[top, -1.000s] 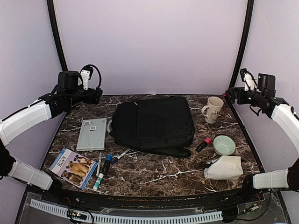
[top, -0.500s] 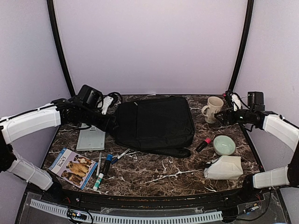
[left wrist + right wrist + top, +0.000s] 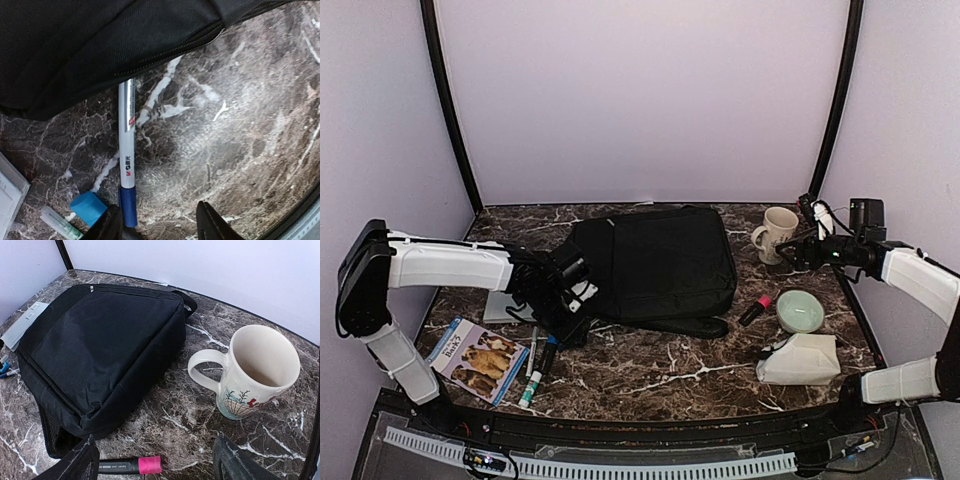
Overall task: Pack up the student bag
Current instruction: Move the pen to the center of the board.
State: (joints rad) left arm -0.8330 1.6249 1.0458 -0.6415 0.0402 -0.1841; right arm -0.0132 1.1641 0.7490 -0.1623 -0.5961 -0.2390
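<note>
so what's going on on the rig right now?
Bag packing, nothing gripped yet. The left gripper hangs open low over the blue end of a white pen whose far end meets the edge of the black student bag. The right gripper hovers open by the mug.

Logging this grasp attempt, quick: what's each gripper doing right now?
Left gripper: open, holding nothing, a white pen just inside its jaws.
Right gripper: open, holding nothing.
</note>
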